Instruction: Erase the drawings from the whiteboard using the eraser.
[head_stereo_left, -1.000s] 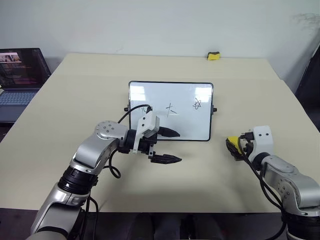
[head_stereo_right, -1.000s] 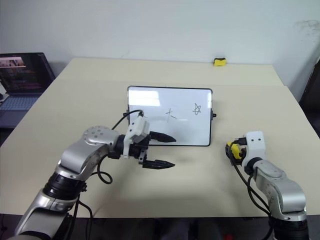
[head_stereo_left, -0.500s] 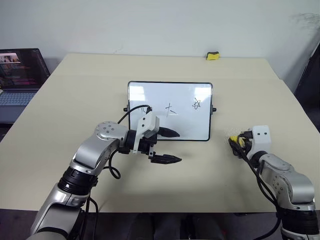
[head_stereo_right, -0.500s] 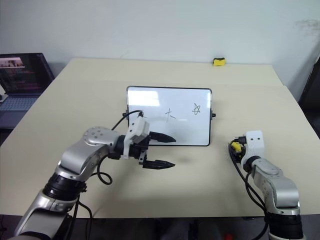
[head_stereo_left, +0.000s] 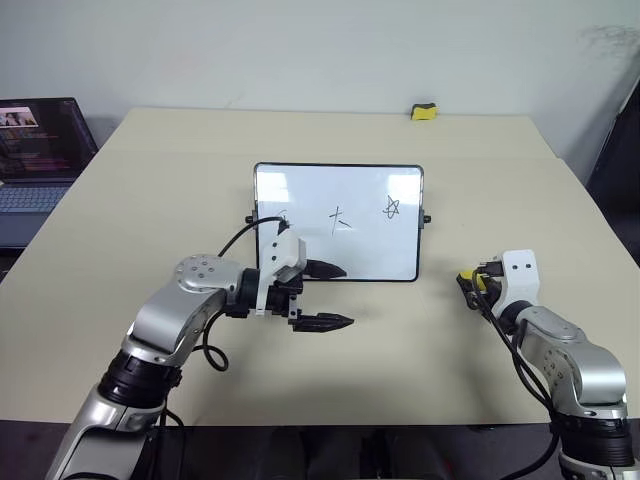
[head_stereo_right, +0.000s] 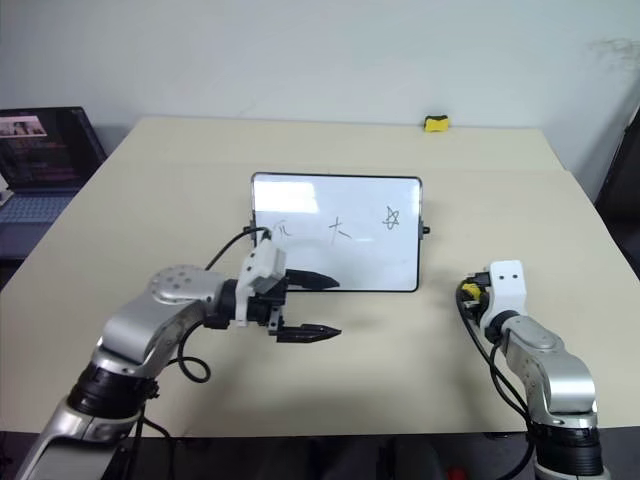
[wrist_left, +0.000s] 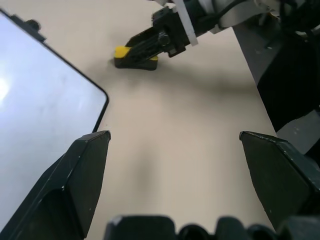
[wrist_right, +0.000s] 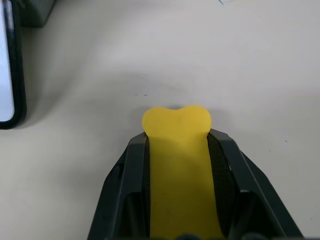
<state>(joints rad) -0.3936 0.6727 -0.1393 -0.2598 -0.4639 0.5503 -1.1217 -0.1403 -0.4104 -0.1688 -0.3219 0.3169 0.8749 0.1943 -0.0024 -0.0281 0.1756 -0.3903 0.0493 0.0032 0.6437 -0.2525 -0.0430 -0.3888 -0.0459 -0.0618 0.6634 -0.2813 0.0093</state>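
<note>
The whiteboard (head_stereo_left: 370, 250) stands propped at the middle of the table, and the drawings show on it: a pi-like sign (head_stereo_left: 283, 217), a cross (head_stereo_left: 340, 218) and a star (head_stereo_left: 392, 207). In front of the board's lower left part hangs my left gripper (head_stereo_left: 345, 296), open, nothing between its fingers and pointing right. Right of the board, low over the table, my right gripper (head_stereo_left: 468, 281) is shut on the eraser (wrist_right: 177, 150). The yellow foam is pinched between both fingers (wrist_right: 134, 165), and its rounded end sticks out past them. The left wrist view also shows the eraser (wrist_left: 131, 54) in that grip.
A second small yellow-and-black block (head_stereo_left: 425, 111) lies near the table's far edge. A laptop (head_stereo_left: 40, 140) stands open beyond the table's left side. The tan tabletop (head_stereo_left: 400, 340) runs bare between the two grippers.
My right gripper has shut on the eraser and squeezed the foam. My left gripper has drawn a little back to the left, uncovering the pi-like sign.
</note>
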